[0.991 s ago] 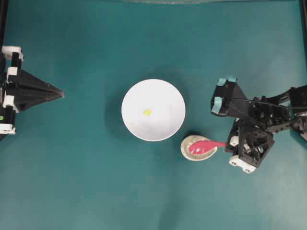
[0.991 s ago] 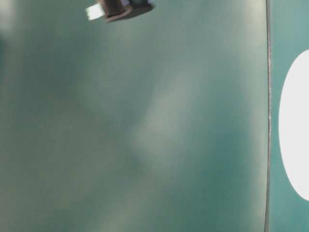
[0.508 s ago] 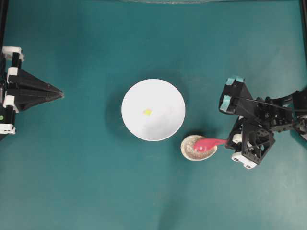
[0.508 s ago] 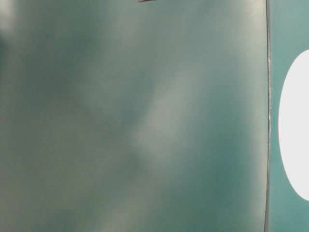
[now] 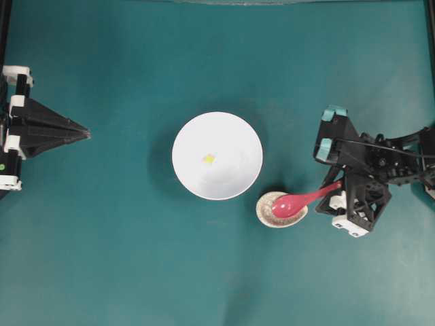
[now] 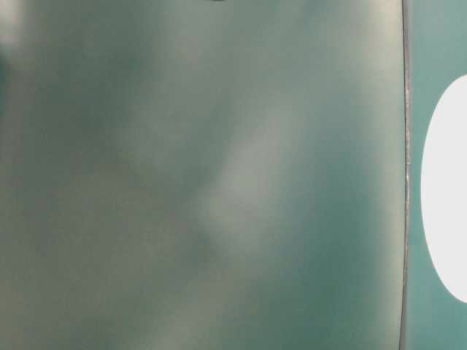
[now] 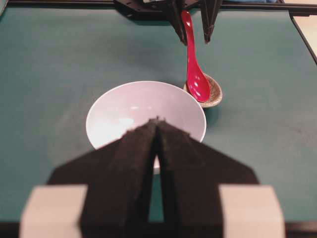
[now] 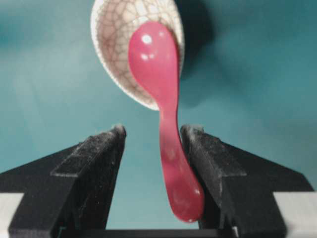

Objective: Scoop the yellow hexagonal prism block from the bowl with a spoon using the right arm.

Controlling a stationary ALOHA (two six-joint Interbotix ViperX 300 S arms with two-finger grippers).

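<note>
The spoon [image 5: 302, 202] lies scoop toward the bowl [image 5: 217, 155], handle between the right pincer's [image 5: 338, 195] spread jaws.

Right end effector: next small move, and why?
Probably shut on the handle. The right end effector is open, and the spoon handle lies between its fingers, leaning near one. The scoop sits in the small dish. The yellow block waits in the bowl.

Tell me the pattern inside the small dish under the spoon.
Cream with dark crackle lines on the small dish; clearest in the right wrist view.
</note>
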